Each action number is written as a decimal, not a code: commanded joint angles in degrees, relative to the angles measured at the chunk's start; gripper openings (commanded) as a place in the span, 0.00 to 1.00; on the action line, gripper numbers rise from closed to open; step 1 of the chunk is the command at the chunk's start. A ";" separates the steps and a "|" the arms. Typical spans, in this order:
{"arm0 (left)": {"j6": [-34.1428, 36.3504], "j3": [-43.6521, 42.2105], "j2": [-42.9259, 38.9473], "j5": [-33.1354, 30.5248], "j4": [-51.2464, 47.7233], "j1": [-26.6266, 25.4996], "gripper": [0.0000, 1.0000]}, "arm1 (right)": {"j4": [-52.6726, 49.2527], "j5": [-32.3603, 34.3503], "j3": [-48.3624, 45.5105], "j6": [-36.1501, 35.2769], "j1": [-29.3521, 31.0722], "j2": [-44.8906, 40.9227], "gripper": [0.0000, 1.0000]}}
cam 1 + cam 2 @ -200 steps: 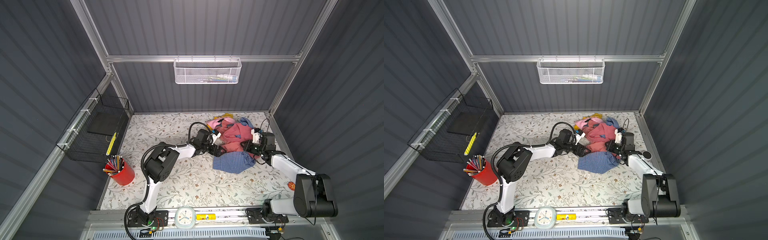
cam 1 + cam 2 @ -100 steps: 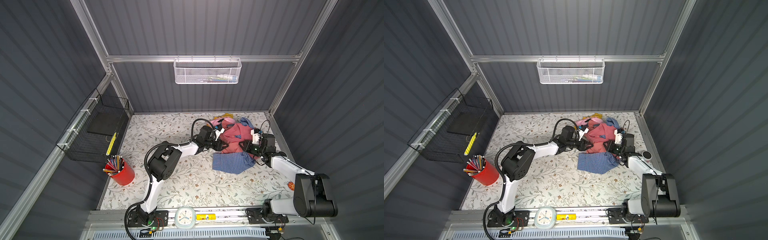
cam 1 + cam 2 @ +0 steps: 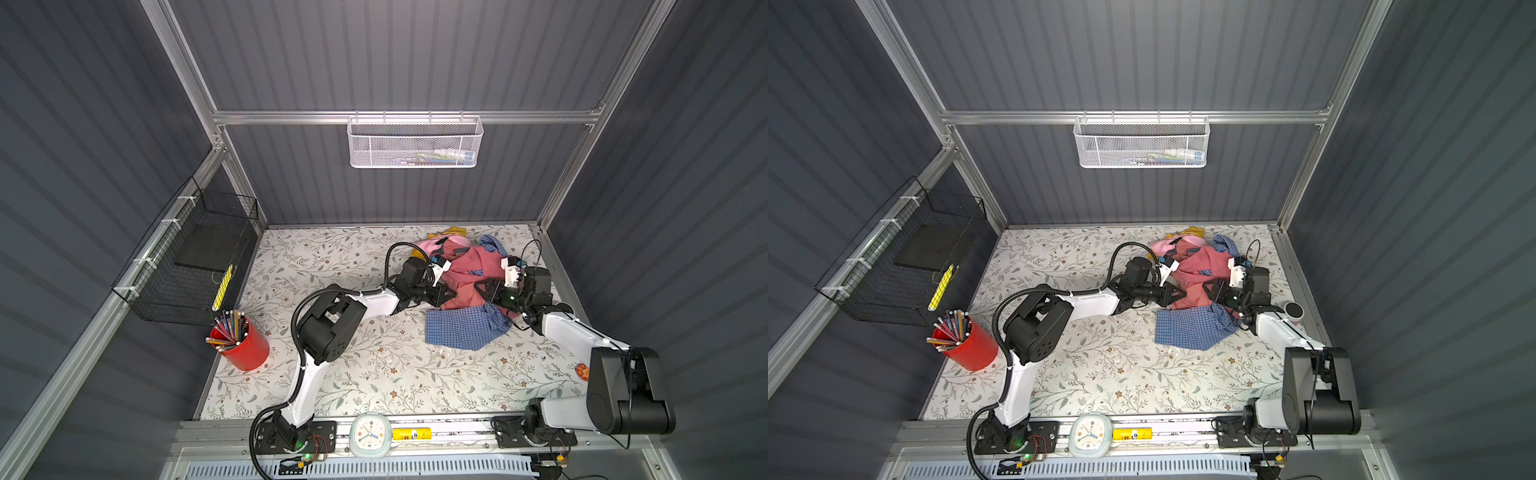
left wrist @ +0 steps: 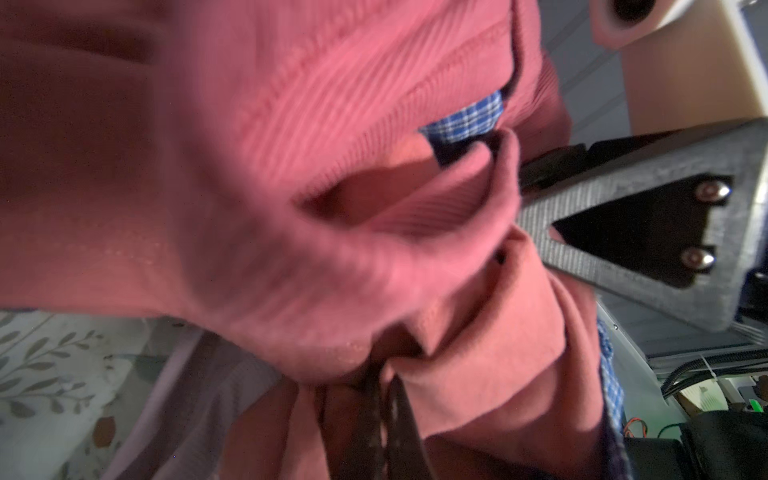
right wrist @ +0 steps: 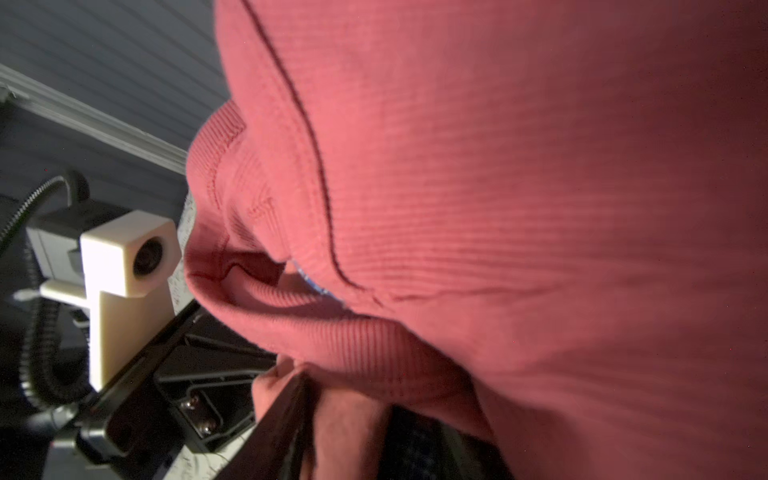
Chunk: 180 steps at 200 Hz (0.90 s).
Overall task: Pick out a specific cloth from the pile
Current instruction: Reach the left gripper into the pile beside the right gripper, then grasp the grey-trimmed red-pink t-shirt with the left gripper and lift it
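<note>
The pile (image 3: 465,282) lies at the back right of the floral table. In it the salmon-coral cloth (image 3: 459,298) (image 3: 1187,300) sits low, under a ribbed rose-red shirt (image 3: 478,266). My left gripper (image 3: 446,293) (image 4: 386,399) reaches in from the left and is shut on a fold of the cloth (image 4: 478,365). My right gripper (image 3: 482,291) (image 5: 349,415) faces it from the right. Its jaws stand apart, with salmon fabric (image 5: 349,428) lying between them. The rose-red shirt (image 5: 498,166) fills most of both wrist views.
A blue checked shirt (image 3: 461,328) spreads in front of the pile. Light pink (image 3: 432,245) and yellow (image 3: 453,230) pieces lie behind. A red pencil cup (image 3: 245,345) stands front left, a black wire basket (image 3: 187,266) hangs on the left wall, a clock (image 3: 370,434) sits on the front rail.
My left gripper has pushed right into the pile and closed on the salmon cloth. The right gripper's jaws have opened from shut.
</note>
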 commanded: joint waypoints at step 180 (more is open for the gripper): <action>12.51 0.47 -24.59 -18.37 -18.54 -0.11 0.00 | 7.01 0.13 -4.09 4.02 -0.56 1.47 0.99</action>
